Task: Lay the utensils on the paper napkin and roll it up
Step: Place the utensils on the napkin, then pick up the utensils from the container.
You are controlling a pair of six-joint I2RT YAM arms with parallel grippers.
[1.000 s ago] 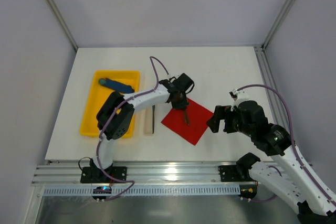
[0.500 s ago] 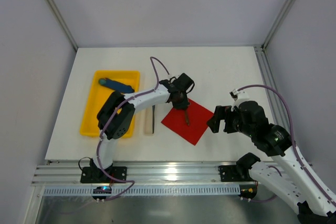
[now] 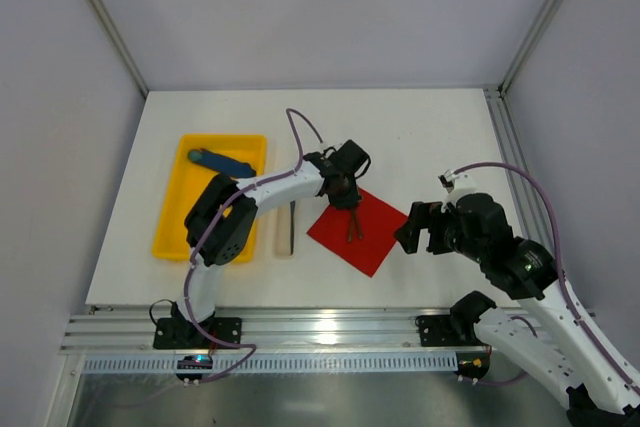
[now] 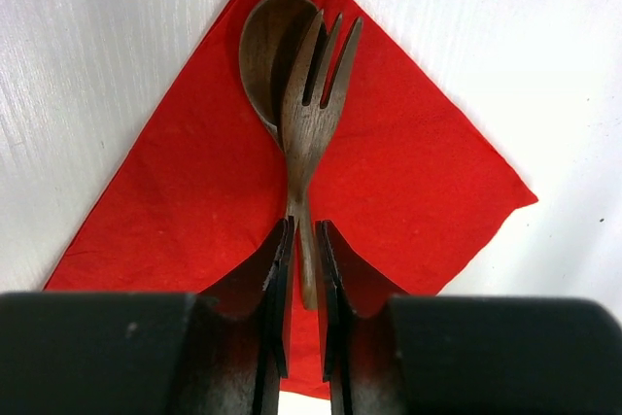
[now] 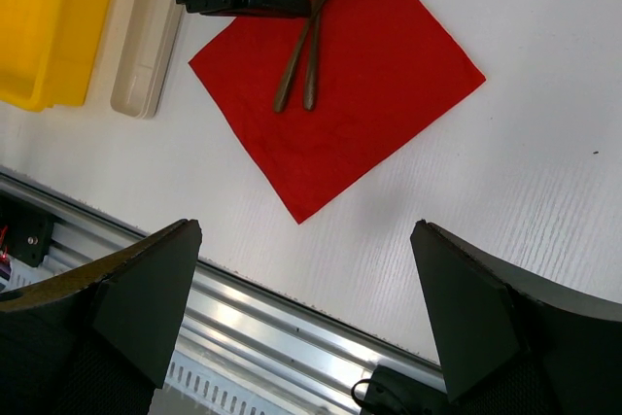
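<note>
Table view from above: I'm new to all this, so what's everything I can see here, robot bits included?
table: one, white, under everything
paper napkin: one, red, flat, mid-table
utensils: two, brown wood, fork lying over spoon, on the napkin
yellow tray: one, yellow, left side of the table
blue stick: one, blue with a teal end, in the yellow tray
cream tray: one, cream, narrow, between yellow tray and napkin
dark slim piece: one, dark, in the cream tray
left gripper: one, black, jaws slightly apart on either side of the utensil handles
right gripper: one, black, wide open, beside the napkin's right corner
</note>
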